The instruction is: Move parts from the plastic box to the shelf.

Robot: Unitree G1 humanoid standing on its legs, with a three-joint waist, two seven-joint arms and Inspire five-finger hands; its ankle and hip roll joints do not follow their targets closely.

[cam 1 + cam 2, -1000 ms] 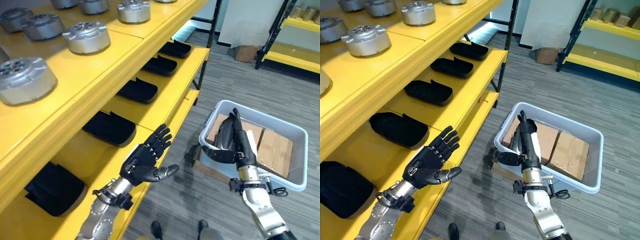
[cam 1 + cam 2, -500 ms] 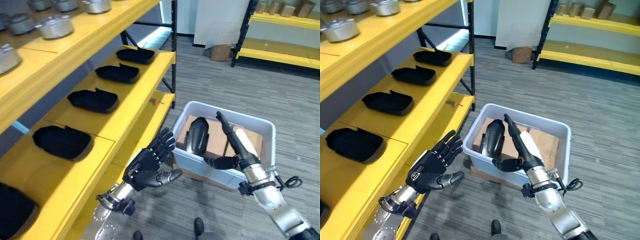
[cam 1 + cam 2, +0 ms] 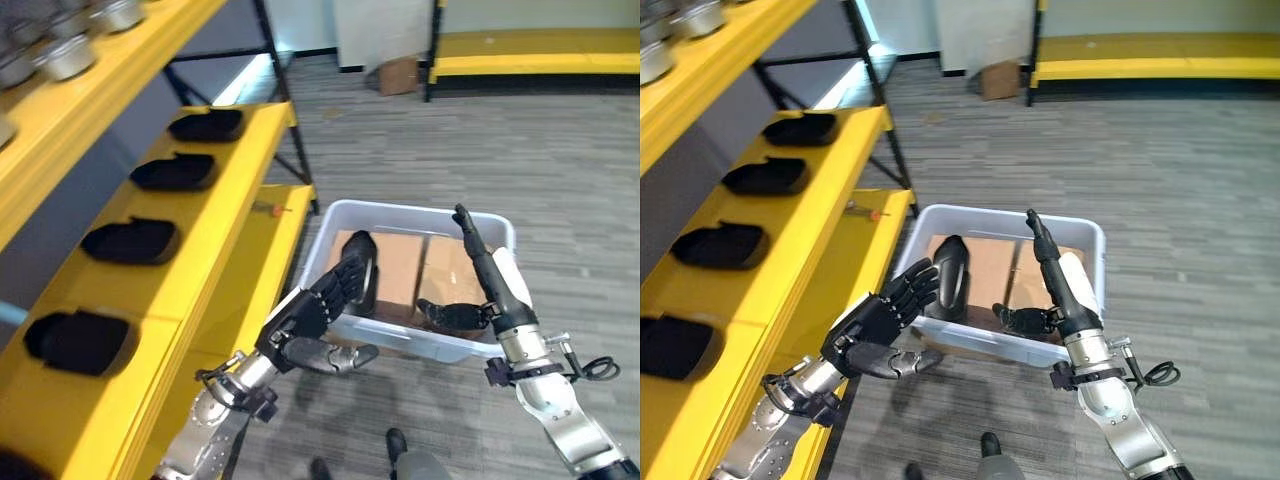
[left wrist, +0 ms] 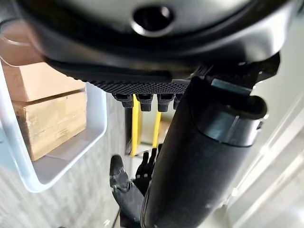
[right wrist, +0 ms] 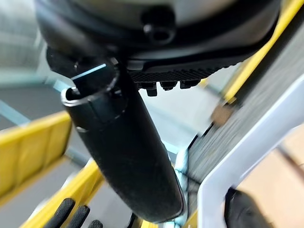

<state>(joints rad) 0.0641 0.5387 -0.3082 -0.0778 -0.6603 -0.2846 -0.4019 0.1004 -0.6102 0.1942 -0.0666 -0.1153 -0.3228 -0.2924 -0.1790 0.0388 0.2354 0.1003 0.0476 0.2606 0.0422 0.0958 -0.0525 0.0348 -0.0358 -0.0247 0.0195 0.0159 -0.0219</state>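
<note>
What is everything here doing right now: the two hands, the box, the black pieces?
Left hand: open, empty, beside the box.
Right hand: open, fingers straight, over the box.
Plastic box: on the floor, open-topped, holding cardboard cartons.
Black part: lying in the box, ungrasped.
Shelf: carries black parts in a row.

Even indoor light, soft shadows; wrist views blurred up close.

Five black parts (image 3: pixel 137 240) in a row along the yellow shelf (image 3: pixel 235 215) at frame left; one black part (image 3: pixel 362 280) in the plastic box (image 3: pixel 330 235) at centre; two cardboard cartons (image 3: pixel 452 275) inside that box; one carton (image 3: pixel 398 73) at the top; two hands (image 3: pixel 300 322).
</note>
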